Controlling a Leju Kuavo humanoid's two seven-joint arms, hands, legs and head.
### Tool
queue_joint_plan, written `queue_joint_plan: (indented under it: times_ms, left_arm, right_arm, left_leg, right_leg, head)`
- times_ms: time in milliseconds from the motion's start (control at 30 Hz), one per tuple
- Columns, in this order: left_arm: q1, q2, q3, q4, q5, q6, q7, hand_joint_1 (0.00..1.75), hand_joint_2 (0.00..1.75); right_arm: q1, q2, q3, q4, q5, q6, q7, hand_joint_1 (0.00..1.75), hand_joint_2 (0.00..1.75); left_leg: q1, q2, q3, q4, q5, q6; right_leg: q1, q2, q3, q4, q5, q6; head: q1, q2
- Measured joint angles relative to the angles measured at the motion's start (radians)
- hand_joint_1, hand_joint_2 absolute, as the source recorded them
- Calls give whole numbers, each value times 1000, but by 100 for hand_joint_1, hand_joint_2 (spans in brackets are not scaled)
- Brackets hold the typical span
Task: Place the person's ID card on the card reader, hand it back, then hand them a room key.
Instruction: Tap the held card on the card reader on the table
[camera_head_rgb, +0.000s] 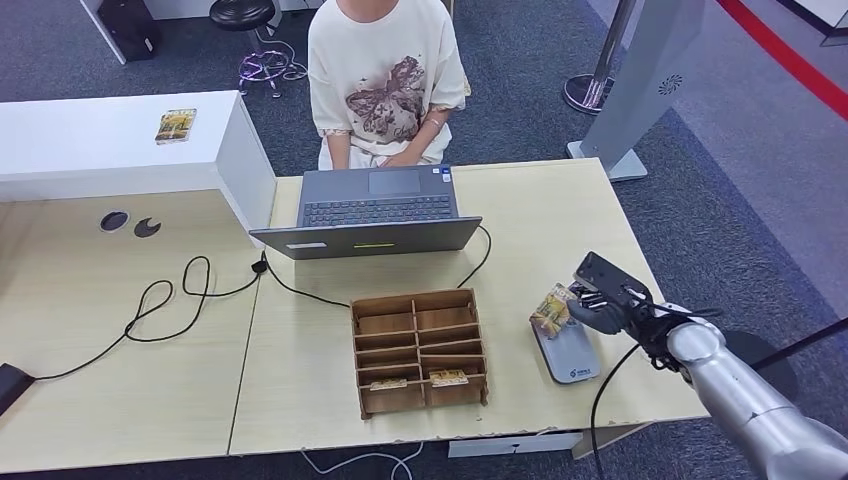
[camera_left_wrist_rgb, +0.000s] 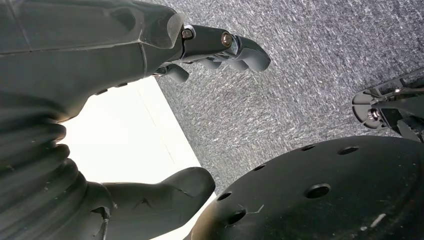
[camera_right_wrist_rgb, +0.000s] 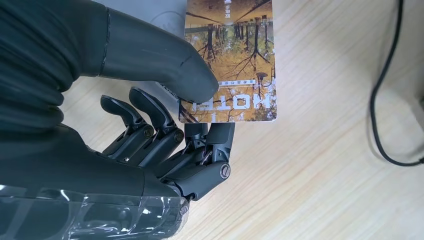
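1. Right hand (camera_head_rgb: 600, 308): pinches the ID card (camera_right_wrist_rgb: 230, 65) between thumb and fingers, above the grey card reader (camera_head_rgb: 568, 352) on the table (camera_head_rgb: 560, 210).
2. Left hand (camera_left_wrist_rgb: 90, 100): released, fingers apart, holding nothing.

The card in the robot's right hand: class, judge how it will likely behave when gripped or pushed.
The card looks thin and flat, so it is probably light and fairly stiff. Its printed face seems glossy, so it may slip from the right hand, which pinches only one edge. Lying flat on the card reader, it would likely slide, not roll.
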Motion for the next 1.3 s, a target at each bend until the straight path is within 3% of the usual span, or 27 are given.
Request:
queue_joint_plan:
  times_ms: [400,667,1000,1300]
  left_arm:
    - [0,1,0,0,-3,0,0,0,175]
    - [0,0,1,0,0,6,0,0,175]
    - [0,-7,22,0,2,13,0,0,175]
    - [-1,-14,35,0,-1,22,2,0,175]
  right_arm:
    - [-2,-111,-25,-107,-149,16,2,175,175]
    - [-14,-149,-45,-191,-125,-41,3,175,175]
    - [-41,-138,-45,-272,8,-118,9,175,175]
    - [-53,-26,-48,-307,260,-245,-8,175,175]
  left_leg:
    - [0,0,0,0,0,0]
    - [0,0,0,0,0,0]
    - [0,0,-1,0,0,0]
    - [1,0,-1,0,0,0]
  right_leg:
    - [0,0,0,0,0,0]
    - [0,0,0,0,0,0]
    - [0,0,0,0,0,0]
    - [1,0,0,1,0,0]
  head:
    - [0,0]
    - [0,0]
    - [0,0]
    - [0,0]
